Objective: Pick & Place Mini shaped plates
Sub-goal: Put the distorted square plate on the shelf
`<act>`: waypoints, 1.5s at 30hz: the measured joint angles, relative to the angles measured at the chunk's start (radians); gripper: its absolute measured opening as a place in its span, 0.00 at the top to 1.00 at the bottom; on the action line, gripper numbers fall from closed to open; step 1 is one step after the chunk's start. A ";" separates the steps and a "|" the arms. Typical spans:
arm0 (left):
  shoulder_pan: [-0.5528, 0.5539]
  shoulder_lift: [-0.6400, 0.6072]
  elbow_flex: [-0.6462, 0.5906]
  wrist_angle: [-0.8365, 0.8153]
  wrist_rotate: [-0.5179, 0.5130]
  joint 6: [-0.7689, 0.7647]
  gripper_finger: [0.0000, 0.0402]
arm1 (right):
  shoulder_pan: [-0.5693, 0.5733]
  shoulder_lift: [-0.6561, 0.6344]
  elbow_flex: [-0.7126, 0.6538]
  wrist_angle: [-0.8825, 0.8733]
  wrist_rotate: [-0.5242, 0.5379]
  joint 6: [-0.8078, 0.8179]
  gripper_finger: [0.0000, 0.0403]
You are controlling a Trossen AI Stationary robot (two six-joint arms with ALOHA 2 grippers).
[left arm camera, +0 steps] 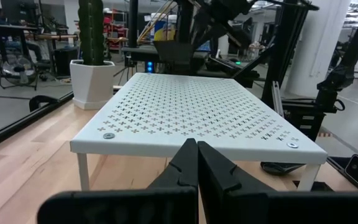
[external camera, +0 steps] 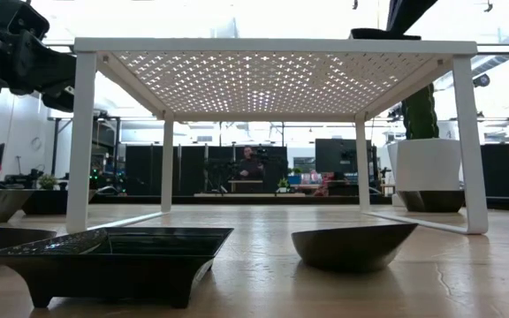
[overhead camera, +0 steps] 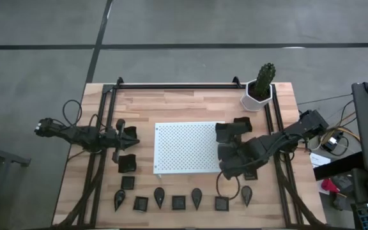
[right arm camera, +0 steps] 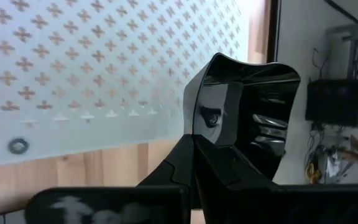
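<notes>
My right gripper [right arm camera: 194,142] is shut on a black square mini plate [right arm camera: 253,118] and holds it over the right edge of the white perforated board [overhead camera: 185,148]. In the high view this plate [overhead camera: 226,132] shows at the board's far right corner. More black mini plates, square and teardrop-shaped, lie flat in a row [overhead camera: 179,202] along the table's near edge. Others [overhead camera: 127,163] lie left of the board. My left gripper [overhead camera: 130,134] waits shut at the board's left side, pointing level at it [left arm camera: 196,163]. My right gripper pinches the raised rim of the square plate [right arm camera: 199,122] at one side between its two fingers. The fingers slant down from the table's right side. The plate is tipped on edge with its hollow turned toward the wrist camera, above the board's right edge.
A white hexagonal pot with a cactus [overhead camera: 259,92] stands at the far right corner. Another black square plate [overhead camera: 241,121] lies right of the board. Black frame rails [overhead camera: 171,85] run along the table's far edge and sides. Bare wood lies between the board and the near row.
</notes>
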State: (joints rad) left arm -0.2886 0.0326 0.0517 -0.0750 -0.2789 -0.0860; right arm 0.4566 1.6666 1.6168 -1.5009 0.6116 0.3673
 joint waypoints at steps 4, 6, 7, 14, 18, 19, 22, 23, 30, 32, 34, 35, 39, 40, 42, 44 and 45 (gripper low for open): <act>0.000 0.000 0.000 0.000 0.000 0.000 1.00 | -0.018 0.032 0.029 0.011 -0.006 -0.039 0.98; 0.000 0.000 0.000 0.000 0.000 0.000 1.00 | -0.028 0.045 0.035 0.021 -0.006 -0.059 0.98; 0.000 0.000 0.000 0.000 0.000 0.000 1.00 | -0.034 0.049 0.038 0.022 -0.007 -0.062 0.98; 0.000 0.000 0.000 0.000 0.000 0.000 1.00 | -0.046 0.049 0.028 0.086 -0.018 -0.076 0.98; 0.000 0.000 0.000 0.000 0.000 0.000 1.00 | -0.054 0.047 0.023 0.098 -0.053 -0.076 0.98; 0.000 0.000 0.000 0.000 0.000 0.000 1.00 | -0.056 0.047 0.019 0.103 -0.054 -0.077 0.98; 0.000 0.000 0.000 0.000 0.000 0.000 1.00 | -0.058 0.048 0.014 0.106 -0.035 -0.088 0.98; 0.000 0.000 0.000 0.000 0.000 0.000 1.00 | -0.057 0.047 0.014 0.106 -0.035 -0.088 0.98; 0.000 0.000 0.000 0.000 0.000 0.000 1.00 | -0.057 0.047 -0.001 0.132 -0.037 -0.099 0.98; 0.000 0.000 0.000 0.000 0.000 0.000 1.00 | -0.056 0.047 -0.001 0.135 -0.037 -0.102 0.98; 0.000 0.000 0.000 0.000 0.000 0.000 1.00 | -0.055 0.047 -0.003 0.144 -0.041 -0.108 0.98; 0.000 0.000 0.000 0.000 0.000 0.000 1.00 | -0.055 0.047 -0.003 0.149 -0.045 -0.112 0.98; 0.000 0.000 0.000 0.000 0.000 0.000 1.00 | -0.057 0.050 -0.004 0.150 -0.045 -0.117 0.98; 0.000 0.000 0.000 0.000 0.000 0.000 1.00 | -0.057 0.050 -0.005 0.150 -0.045 -0.117 0.98; 0.000 0.000 0.000 0.000 0.000 0.000 1.00 | -0.056 0.050 -0.008 0.151 -0.045 -0.117 0.98; 0.000 0.000 0.000 0.000 0.000 0.000 1.00 | -0.056 0.050 -0.011 0.151 -0.045 -0.116 0.98; 0.000 0.000 0.000 0.000 0.000 0.000 1.00 | -0.056 0.051 -0.011 0.152 -0.045 -0.116 0.98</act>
State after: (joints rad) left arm -0.2888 0.0326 0.0517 -0.0750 -0.2790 -0.0860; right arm 0.4007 1.7172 1.6058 -1.3484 0.5667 0.2516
